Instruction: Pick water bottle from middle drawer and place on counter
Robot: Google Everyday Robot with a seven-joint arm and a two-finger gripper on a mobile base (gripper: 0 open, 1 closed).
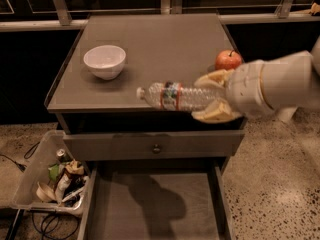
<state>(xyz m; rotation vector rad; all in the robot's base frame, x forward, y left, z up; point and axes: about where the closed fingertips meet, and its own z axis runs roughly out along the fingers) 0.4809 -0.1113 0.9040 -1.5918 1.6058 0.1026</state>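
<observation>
My gripper [212, 97] comes in from the right on a thick white arm and is shut on the water bottle [175, 97]. The bottle is clear and crinkled with a red-and-blue label, lying level with its white cap pointing left. It hangs over the front part of the grey-brown counter [150, 44]. The middle drawer [155, 204] is pulled out below, its flat grey floor bare, with the arm's shadow on it.
A white bowl [104, 61] stands on the counter's left. A red apple [228, 60] sits at the right, just behind my gripper. A closed drawer front with a round knob [156, 148] is under the counter. A clear bin of trash [52, 176] stands on the floor at left.
</observation>
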